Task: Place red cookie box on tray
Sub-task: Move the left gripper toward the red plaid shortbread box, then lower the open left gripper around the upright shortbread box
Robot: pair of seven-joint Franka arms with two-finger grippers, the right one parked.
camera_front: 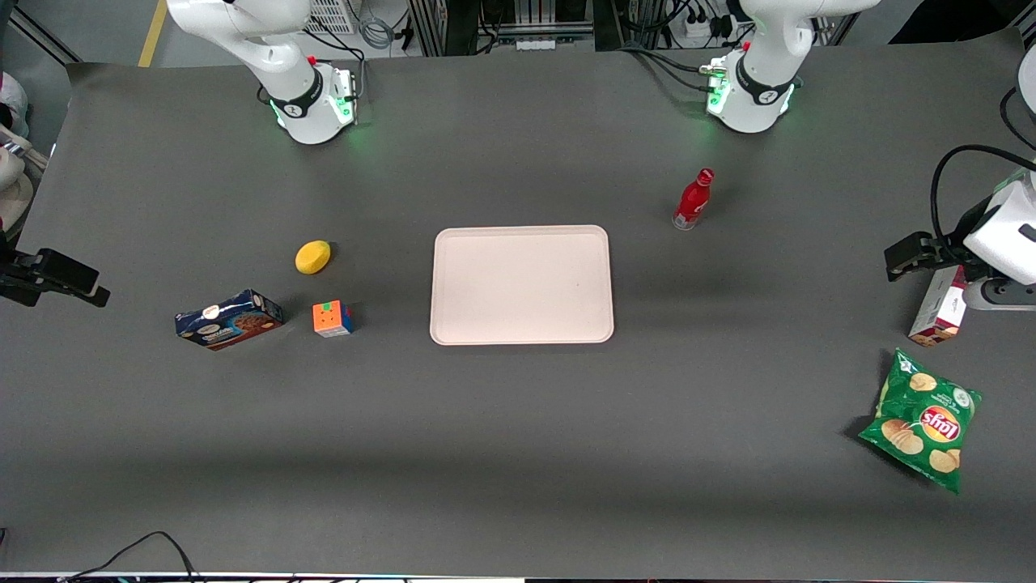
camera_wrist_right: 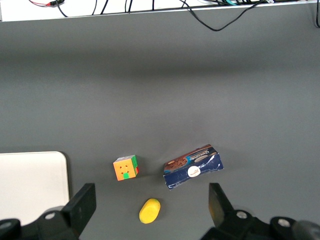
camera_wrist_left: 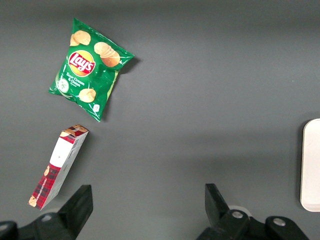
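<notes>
The red cookie box lies on the table at the working arm's end, partly covered by the arm's wrist. In the left wrist view the box shows its white panel and dark red plaid end. My left gripper hangs above the table just beside the box, on the tray's side of it. The gripper is open with only bare table between its fingers, and the box sits outside one finger. The pale pinkish tray sits bare at the table's middle, and its rim shows in the left wrist view.
A green chip bag lies nearer the front camera than the box. A small red bottle stands between the tray and the arm's base. A dark-blue cookie box, a colour cube and a yellow fruit lie toward the parked arm's end.
</notes>
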